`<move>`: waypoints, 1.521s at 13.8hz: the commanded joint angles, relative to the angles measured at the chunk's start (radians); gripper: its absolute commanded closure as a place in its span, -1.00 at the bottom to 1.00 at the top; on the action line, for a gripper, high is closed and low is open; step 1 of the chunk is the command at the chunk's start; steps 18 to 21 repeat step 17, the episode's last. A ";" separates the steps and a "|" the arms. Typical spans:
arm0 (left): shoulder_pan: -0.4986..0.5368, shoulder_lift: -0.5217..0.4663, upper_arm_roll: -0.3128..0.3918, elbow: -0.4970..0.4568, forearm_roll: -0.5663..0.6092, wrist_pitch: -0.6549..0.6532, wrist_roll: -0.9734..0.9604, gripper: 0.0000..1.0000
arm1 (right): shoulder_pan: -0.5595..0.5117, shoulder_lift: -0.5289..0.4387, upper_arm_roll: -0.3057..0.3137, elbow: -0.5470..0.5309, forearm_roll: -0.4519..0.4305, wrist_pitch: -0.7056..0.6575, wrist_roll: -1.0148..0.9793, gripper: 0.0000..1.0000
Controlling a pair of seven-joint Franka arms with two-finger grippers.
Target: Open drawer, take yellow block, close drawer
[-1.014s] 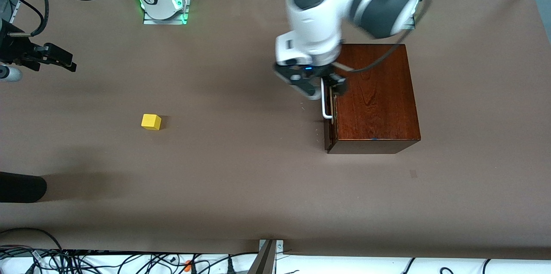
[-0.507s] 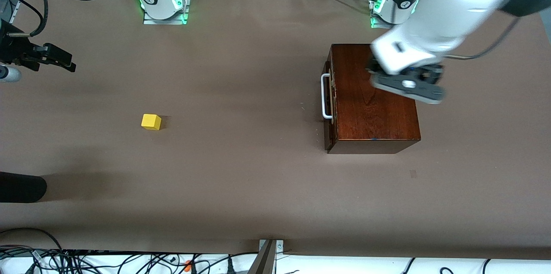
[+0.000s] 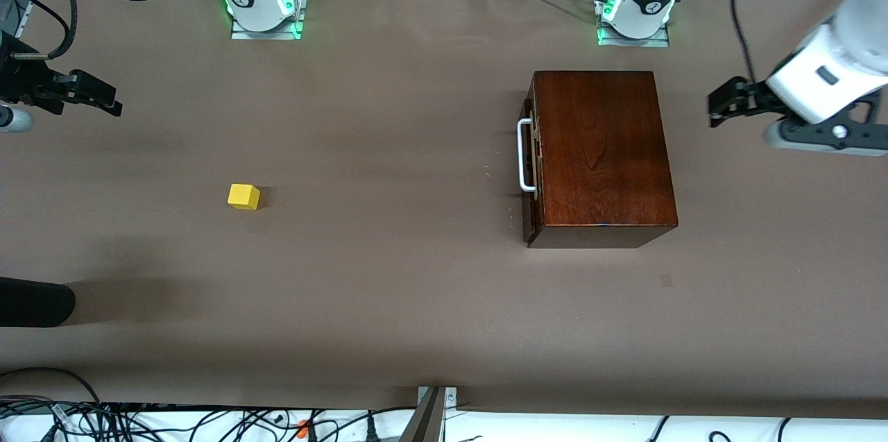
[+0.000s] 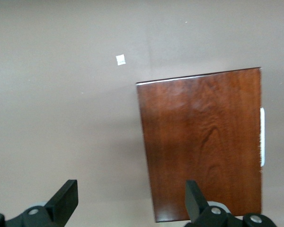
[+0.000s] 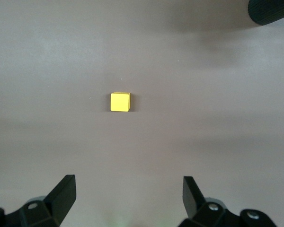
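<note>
Swinging off the drawer (image 3: 533, 157), left tool (image 3: 721, 103) is hanging wide; right tool (image 3: 97, 96), wide too, is sitting closer to yellow block (image 3: 243, 196).

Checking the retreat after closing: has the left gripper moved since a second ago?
Yes. The left gripper swung from the drawer handle, past the box, toward the table's left-arm end.

Legible text, labels, brands, numbers: none found in any view. The wooden box (image 3: 600, 150) carries no lettering on its top. The yellow block (image 3: 243, 196) shows plain faces.
</note>
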 commanded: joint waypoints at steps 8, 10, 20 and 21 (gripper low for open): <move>0.003 -0.199 0.044 -0.279 -0.044 0.103 -0.007 -1.00 | -0.012 -0.014 0.009 -0.010 -0.001 -0.004 0.009 -1.00; 0.003 -0.200 0.041 -0.279 -0.044 0.095 -0.021 -1.00 | -0.012 -0.014 0.009 -0.010 -0.001 -0.004 0.009 -1.00; 0.005 -0.200 0.041 -0.276 -0.044 0.095 -0.018 -1.00 | -0.012 -0.014 0.009 -0.010 -0.001 -0.005 0.009 -1.00; 0.005 -0.200 0.041 -0.276 -0.044 0.095 -0.018 -1.00 | -0.012 -0.014 0.009 -0.010 -0.001 -0.005 0.009 -1.00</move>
